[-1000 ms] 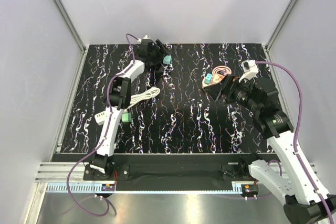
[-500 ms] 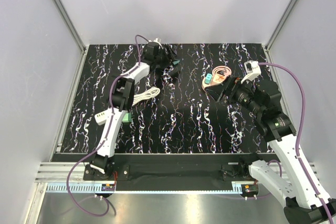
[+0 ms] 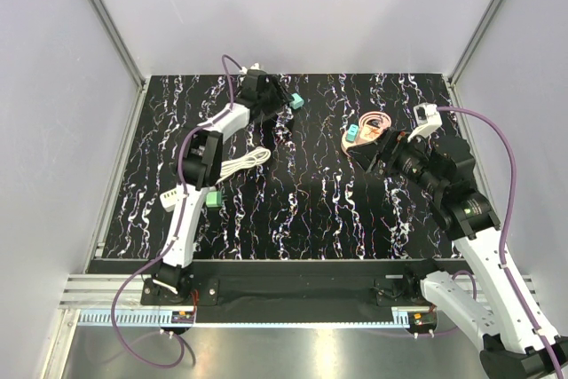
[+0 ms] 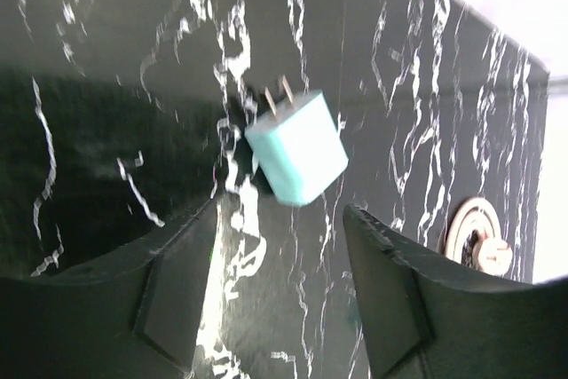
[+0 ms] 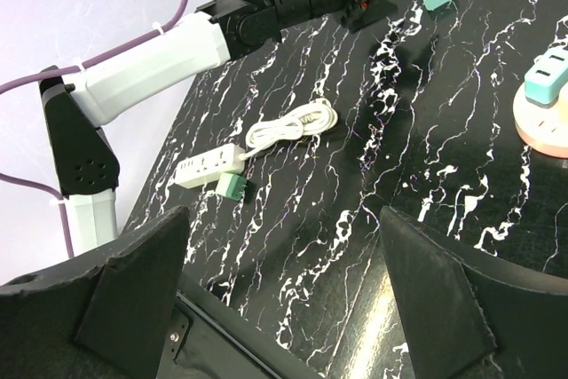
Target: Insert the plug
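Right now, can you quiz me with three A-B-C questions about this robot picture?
1. Where is the plug? A on the floor; B just ahead of the left gripper; C hidden under an arm.
2. How many metal prongs does it have? A one; B two; C four.
3. The right gripper is: A shut on the plug; B shut, empty; C open, empty.
Answers: B, the left wrist view shows it beyond the open jaws; B, two prongs stick out; C, only table shows between its wide jaws.
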`<state>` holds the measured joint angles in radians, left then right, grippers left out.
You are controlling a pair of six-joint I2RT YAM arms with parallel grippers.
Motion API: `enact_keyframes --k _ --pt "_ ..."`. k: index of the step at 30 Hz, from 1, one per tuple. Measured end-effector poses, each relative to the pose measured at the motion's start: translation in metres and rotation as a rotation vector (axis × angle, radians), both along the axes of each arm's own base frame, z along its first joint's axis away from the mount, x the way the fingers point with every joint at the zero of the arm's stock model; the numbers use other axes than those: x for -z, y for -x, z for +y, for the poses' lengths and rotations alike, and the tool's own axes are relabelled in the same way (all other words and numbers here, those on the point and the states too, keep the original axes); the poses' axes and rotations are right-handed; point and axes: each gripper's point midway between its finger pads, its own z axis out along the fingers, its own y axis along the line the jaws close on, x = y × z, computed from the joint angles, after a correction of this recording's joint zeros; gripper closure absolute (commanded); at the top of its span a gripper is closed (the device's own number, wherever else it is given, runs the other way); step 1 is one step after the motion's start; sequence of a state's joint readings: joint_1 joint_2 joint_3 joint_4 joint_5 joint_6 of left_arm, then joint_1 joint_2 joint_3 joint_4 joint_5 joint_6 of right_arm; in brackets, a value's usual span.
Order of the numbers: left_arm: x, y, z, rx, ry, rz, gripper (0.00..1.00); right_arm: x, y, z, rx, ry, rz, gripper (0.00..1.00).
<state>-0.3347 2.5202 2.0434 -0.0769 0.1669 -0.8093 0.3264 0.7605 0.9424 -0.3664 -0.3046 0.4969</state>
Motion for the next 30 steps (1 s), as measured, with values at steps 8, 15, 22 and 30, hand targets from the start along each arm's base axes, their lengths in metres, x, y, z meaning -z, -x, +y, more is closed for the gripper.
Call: enact_keyframes --k 8,15,22,30 --pt "-0.046 -0.041 -0.010 -0.038 0.088 -0.161 0.42 0.003 -0.004 -0.002 0.014 0.015 0.002 0.06" --pt "-0.013 -0.051 -0.016 -0.086 0.181 -0.134 0.45 0.007 -0.007 -0.002 0.018 0.026 0.011 0.06" --pt "0.009 -0.061 -0.031 -0.113 0.263 -0.131 0.44 0.019 -0.010 0.000 0.016 0.038 0.038 0.05" --pt "0.008 -0.047 -0.058 -0.051 0.278 -0.121 0.42 0.023 -0.009 0.002 0.009 0.042 0.043 0.05"
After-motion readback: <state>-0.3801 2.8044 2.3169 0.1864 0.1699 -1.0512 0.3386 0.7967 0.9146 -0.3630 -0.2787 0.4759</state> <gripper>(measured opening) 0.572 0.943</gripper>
